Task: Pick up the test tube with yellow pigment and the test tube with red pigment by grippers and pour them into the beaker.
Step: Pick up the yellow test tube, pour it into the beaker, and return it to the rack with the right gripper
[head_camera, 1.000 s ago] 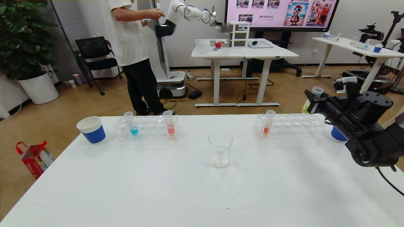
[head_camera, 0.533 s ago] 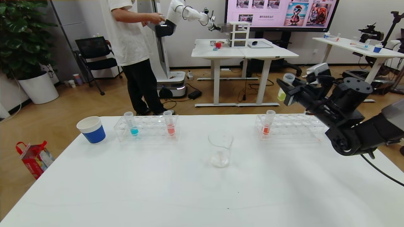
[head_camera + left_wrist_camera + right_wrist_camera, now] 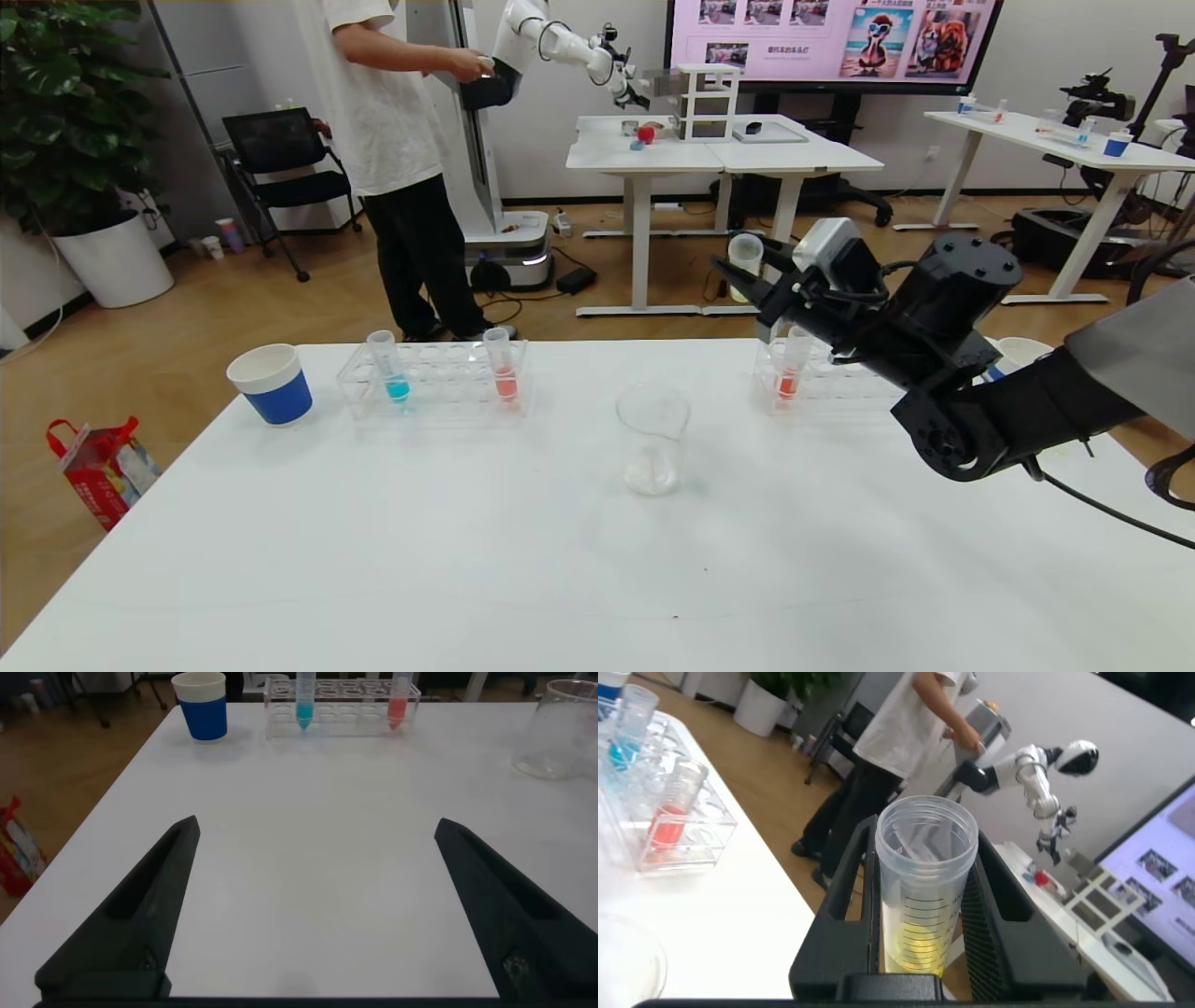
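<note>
Above the right-hand rack (image 3: 854, 378), over the far edge of the table (image 3: 467, 560): right gripper (image 3: 747, 275) clamped shut on the tube with yellow liquid (image 3: 920, 891), held tilted, well clear of the table. Near the table's middle: empty glass beaker (image 3: 652, 439). Standing in the left rack (image 3: 434, 378): tube with red liquid (image 3: 501, 366), with a blue one (image 3: 387, 367) alongside. Low over the near table: left gripper (image 3: 313, 910), spread wide, holding nothing.
</note>
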`<action>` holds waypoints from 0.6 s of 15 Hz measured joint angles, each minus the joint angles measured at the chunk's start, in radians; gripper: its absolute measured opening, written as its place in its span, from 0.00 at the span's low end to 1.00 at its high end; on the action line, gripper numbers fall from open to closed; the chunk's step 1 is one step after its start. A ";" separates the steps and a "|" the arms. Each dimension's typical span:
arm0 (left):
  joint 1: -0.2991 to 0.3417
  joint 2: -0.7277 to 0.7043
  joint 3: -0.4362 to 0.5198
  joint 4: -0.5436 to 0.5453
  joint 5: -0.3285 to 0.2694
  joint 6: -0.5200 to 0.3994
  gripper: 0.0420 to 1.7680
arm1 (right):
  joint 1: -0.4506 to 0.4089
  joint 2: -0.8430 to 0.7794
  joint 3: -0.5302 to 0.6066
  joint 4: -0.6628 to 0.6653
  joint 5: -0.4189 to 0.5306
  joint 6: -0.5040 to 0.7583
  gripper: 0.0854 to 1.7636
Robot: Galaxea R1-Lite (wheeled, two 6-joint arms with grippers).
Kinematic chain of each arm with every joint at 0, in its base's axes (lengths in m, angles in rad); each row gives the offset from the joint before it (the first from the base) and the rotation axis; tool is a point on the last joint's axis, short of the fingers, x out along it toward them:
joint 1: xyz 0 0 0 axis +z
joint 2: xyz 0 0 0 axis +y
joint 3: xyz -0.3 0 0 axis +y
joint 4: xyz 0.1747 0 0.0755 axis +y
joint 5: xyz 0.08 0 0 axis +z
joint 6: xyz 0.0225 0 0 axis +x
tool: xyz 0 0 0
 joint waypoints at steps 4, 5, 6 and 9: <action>0.000 0.000 0.000 0.000 0.000 0.000 0.99 | 0.037 0.023 0.013 -0.016 0.113 -0.172 0.25; 0.000 0.000 0.000 0.000 0.000 0.000 0.99 | 0.043 0.032 0.012 -0.016 0.117 -0.217 0.25; 0.000 0.000 0.000 0.000 0.000 0.000 0.99 | 0.050 0.043 0.006 -0.018 0.121 -0.245 0.25; 0.000 0.000 0.000 0.000 0.000 0.000 0.99 | 0.068 0.077 -0.005 -0.049 0.208 -0.323 0.25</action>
